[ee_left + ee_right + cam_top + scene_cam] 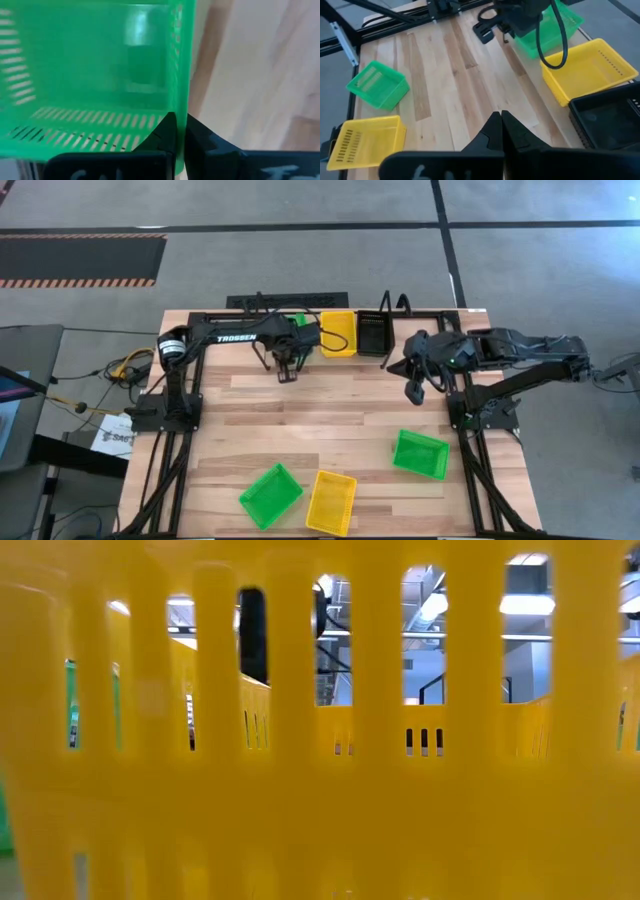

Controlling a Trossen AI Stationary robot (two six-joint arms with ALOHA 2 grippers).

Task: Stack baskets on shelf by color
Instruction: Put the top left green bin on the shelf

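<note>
Green basket (95,75) pinched by its wall in left pincer (179,131) near shelf (395,305); right pincer (501,125) empty, closed.

A yellow slotted plastic basket wall (320,790) fills the low view — the table behind it is hidden, both arms mostly too.

My left gripper (288,370) sits at the table's (330,415) far edge, clamped on the wall of a basket (90,75) just left of the shelf's (372,308) 2 stacks (338,332). My right gripper (414,392) hangs to the right of the shelf, closed. 3 baskets (331,502) lie along the near edge, one (420,453) farther right.
</note>
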